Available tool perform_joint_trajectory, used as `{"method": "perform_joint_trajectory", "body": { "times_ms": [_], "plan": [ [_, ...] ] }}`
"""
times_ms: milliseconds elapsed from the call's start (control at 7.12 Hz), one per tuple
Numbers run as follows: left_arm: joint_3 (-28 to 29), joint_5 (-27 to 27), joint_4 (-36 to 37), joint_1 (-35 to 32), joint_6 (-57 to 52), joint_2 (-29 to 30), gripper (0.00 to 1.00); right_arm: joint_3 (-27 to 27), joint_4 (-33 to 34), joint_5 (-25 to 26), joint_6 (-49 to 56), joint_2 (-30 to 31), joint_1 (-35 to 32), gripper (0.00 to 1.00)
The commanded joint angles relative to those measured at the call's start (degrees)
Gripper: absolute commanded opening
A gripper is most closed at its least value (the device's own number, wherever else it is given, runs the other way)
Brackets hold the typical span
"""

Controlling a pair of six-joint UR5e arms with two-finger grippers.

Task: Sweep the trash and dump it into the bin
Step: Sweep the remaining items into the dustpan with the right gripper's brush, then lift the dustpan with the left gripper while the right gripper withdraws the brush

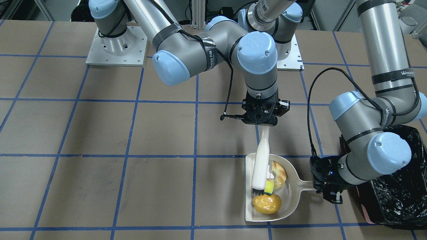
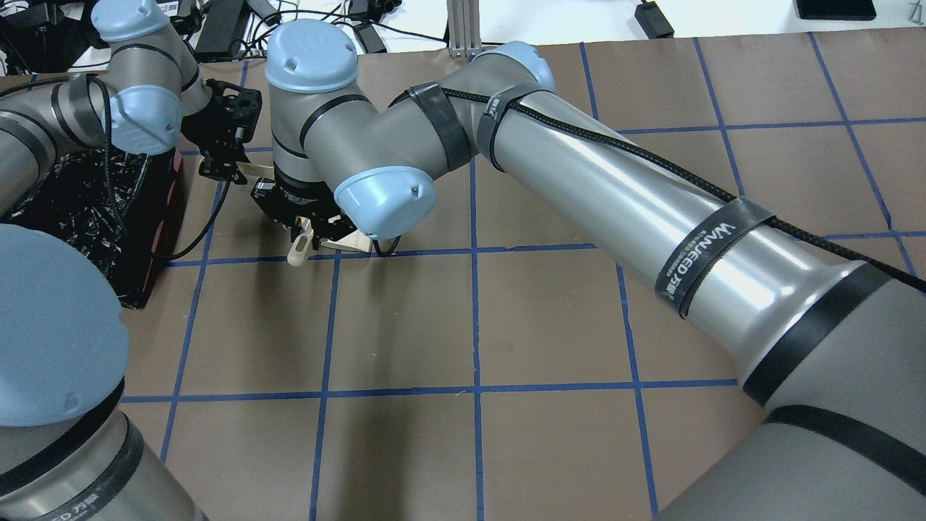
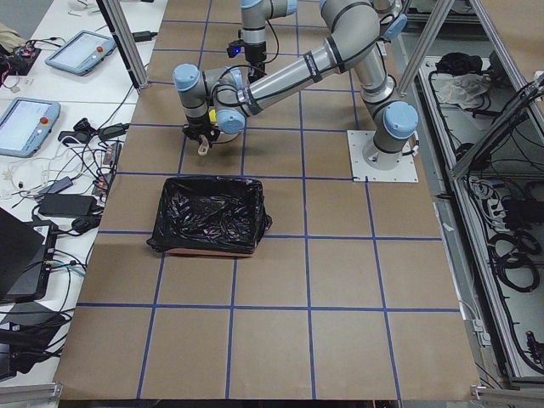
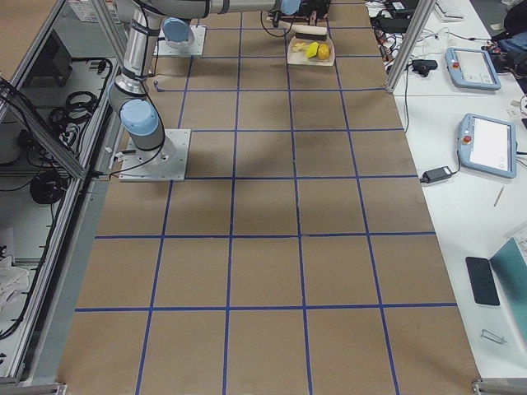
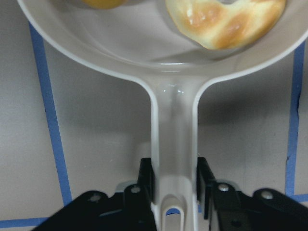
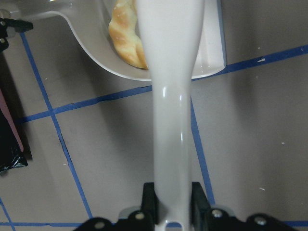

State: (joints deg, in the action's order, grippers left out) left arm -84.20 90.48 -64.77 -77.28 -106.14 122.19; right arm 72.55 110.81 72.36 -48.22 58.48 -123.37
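On the brown table with a blue tape grid (image 1: 100, 133), lower right of the front-facing view, a beige plastic dustpan (image 1: 295, 196) sits with its thin handle pointing toward the bin side. All three trash pieces are inside the pan:
- A glossy golden-brown potato-like lump (image 1: 266, 204) is nearest the pan's open edge.
- A yellow-green sponge wedge (image 1: 269, 186) is in the middle, touching the brush bristles.
- A curved golden-brown piece of bread (image 1: 278, 174) lies against the pan's back wall.

The left gripper (image 5: 175, 185) is clamped on the dustpan handle near its end. Its black fingers (image 5: 147, 175) press both sides of the handle, clearest in the left wrist view.

The right gripper (image 6: 173, 197) is closed around the top of a white plastic hand brush with black bristles (image 1: 262, 163). The brush slants down into the pan, with its bristle end between sponge and potato.

A rectangular bin lined with crinkly black plastic bag (image 1: 398, 196) stands at the right edge of the front-facing view, with a pink edge at its base. It is just beyond the left gripper and not touching the dustpan. The left arm's wrist overlaps its near corner in that view. The bin mouth is open in the exterior left view, and I cannot tell what is inside.
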Motion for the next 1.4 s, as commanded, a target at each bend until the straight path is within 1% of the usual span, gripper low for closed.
{"method": "perform_joint_trajectory", "body": {
  "times_ms": [0, 281, 421, 702, 843, 983, 1124, 1264],
  "plan": [
    [0.0, -0.7, 0.3, 0.2, 0.0, -0.5, 0.00, 0.7, -10.4, 3.0, 8.7, 4.2, 5.4, 0.00],
    [-0.1, -4.6, 0.3, 1.4, -0.2, -0.6, 0.00, 0.9, -16.5, 8.7, 18.4, 6.5, 11.9, 0.00],
    [0.0, -4.8, 0.2, 1.7, -0.1, -0.7, 0.00, 1.1, -18.2, 12.5, 25.2, 7.9, 15.7, 0.00],
    [0.1, -4.1, -1.4, 3.4, 0.4, -2.7, 0.00, 4.2, -19.2, 13.6, 37.7, 11.9, 25.4, 0.00],
    [0.8, -4.0, -4.5, 4.8, 0.4, -4.1, 0.00, 6.4, -19.3, 15.2, 45.5, 13.5, 30.9, 0.00],
    [1.1, -3.6, -7.7, 5.8, 0.7, -6.1, 0.00, 8.5, -19.1, 17.3, 50.3, 15.2, 35.3, 0.00],
    [1.3, -3.5, -10.0, 7.0, 0.8, -8.2, 0.00, 9.0, -19.1, 21.2, 56.9, 15.6, 38.7, 0.00],
    [1.8, -3.5, -12.5, 9.3, 0.3, -9.9, 0.00, 9.4, -19.2, 23.0, 62.3, 15.6, 42.3, 0.00]
  ]
}}
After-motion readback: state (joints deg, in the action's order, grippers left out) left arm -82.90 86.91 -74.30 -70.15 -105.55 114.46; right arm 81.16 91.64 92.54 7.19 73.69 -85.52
